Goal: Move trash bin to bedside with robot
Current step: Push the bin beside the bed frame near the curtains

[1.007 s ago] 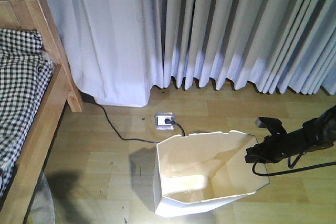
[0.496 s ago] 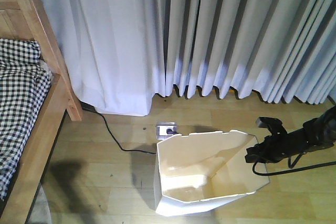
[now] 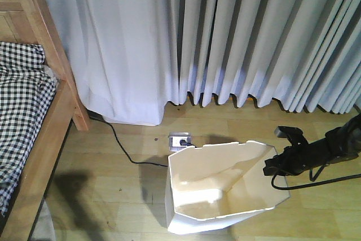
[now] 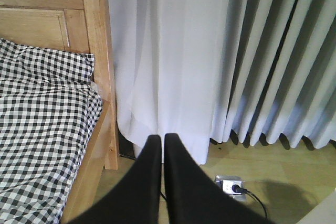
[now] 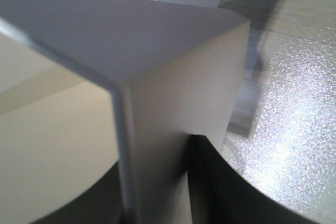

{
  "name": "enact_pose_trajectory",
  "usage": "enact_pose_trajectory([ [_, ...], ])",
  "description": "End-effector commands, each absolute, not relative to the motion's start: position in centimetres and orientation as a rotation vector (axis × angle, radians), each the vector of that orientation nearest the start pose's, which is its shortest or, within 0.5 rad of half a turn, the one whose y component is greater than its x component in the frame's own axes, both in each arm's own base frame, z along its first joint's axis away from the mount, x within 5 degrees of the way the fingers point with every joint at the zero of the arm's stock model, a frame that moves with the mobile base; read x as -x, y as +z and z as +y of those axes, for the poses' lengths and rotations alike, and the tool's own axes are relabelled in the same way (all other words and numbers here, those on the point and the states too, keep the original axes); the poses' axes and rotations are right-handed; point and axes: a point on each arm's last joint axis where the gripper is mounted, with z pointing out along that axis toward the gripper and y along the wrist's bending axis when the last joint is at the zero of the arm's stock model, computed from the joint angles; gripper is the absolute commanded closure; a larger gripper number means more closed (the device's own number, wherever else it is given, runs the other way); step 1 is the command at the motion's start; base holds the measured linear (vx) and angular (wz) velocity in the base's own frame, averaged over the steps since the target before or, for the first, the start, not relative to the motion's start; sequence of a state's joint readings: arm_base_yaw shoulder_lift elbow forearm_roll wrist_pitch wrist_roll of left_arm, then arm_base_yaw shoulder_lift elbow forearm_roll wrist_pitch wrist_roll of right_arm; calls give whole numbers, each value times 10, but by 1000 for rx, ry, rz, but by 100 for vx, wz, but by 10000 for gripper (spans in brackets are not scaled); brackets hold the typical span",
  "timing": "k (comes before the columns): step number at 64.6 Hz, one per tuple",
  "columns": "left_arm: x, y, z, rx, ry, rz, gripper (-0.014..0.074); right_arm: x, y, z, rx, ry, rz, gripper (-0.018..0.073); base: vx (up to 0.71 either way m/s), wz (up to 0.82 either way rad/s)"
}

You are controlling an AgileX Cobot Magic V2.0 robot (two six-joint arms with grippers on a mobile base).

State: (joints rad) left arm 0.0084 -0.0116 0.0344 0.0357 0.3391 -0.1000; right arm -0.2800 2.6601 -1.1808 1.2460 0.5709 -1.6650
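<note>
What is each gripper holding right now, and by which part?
The right gripper clamps the trash bin by its rim wall, one finger inside and one outside. The left gripper is shut and holds nothing.

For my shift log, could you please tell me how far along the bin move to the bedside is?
Done: the right gripper has its jaws on the rim of the trash bin. In hand: the carry toward the bed. Left: the bin stands apart from the bed, with open floor and a black cable between them, not bedside yet.
</note>
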Motion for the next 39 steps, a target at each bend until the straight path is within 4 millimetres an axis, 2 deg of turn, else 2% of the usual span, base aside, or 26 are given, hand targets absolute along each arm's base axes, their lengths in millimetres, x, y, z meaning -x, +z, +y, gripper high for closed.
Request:
enact_pose_trajectory([
  [1,-56,176,1,78,-38,1792,603,-350,-63,-37,270,985,2689,561,0,0],
  [18,-56,176,1,78,-38,1792,603,-356,-61,-37,131,1003,2659,561,0,0],
  [28,-56,176,1,78,-38,1792,603,-367,-63,-44,5,866,2660,561,0,0],
  [39,-56,176,1,78,-38,1792,603,-389,-61,-53,-8,772,2629,561,0,0],
])
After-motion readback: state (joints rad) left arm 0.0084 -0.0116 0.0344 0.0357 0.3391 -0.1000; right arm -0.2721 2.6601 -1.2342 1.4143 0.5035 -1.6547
